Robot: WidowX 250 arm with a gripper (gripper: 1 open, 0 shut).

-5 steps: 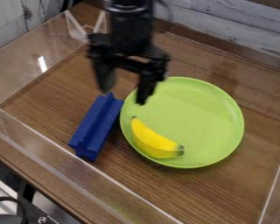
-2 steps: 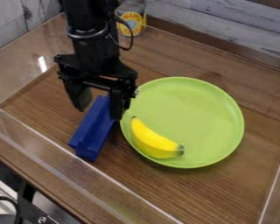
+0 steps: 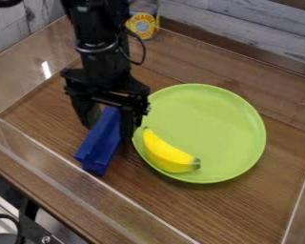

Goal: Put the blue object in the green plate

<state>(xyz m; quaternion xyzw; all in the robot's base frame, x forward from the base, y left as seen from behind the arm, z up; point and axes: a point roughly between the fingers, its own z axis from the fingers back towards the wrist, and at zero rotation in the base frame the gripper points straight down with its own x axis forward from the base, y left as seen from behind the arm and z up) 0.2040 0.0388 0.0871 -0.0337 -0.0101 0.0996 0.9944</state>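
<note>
Nearest the camera runs a clear plastic wall (image 3: 66, 205) that fences the wooden table (image 3: 47, 114). Just behind it lies the blue object (image 3: 102, 145), a long dark-blue bar resting flat on the wood, its near end pointing toward the front left and its far end reaching up between the fingers of the gripper (image 3: 108, 115). It sits just left of the green plate (image 3: 225, 119), close to the rim, not on it. In the plate's near-left part lies a yellow banana (image 3: 167, 151), curved, right beside the bar with only the rim between them. The gripper points straight down with its black fingers spread wide, one on either side of the bar's far end; whether they touch it cannot be told. Behind the arm stands a small container with a yellow label (image 3: 144, 26), partly hidden, near the far clear wall.
</note>
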